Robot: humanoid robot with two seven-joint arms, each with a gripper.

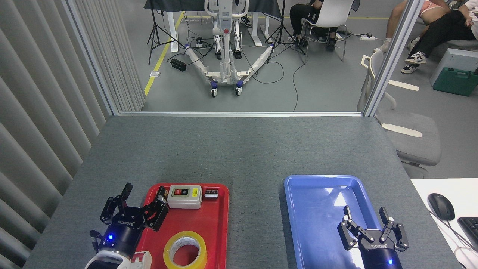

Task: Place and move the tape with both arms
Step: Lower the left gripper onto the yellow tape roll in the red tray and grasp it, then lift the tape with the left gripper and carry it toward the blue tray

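Observation:
The tape (185, 249), a yellow translucent roll with a whitish core, lies flat at the near end of the red tray (216, 231). My left gripper (143, 194) hovers over the tray's left edge, just left of and behind the tape, fingers spread open and holding nothing. Over the near right part of the blue tray (317, 216), my right gripper (365, 215) also stands open and empty. Both grippers are black with a blue light showing.
On the red tray sit a white switch box (184, 196), a small black part (211, 193) and a white-red part (141, 259) at the near left. A mouse (441, 206) and keyboard (469, 226) lie on a white desk at right. Slatted wall runs along the left.

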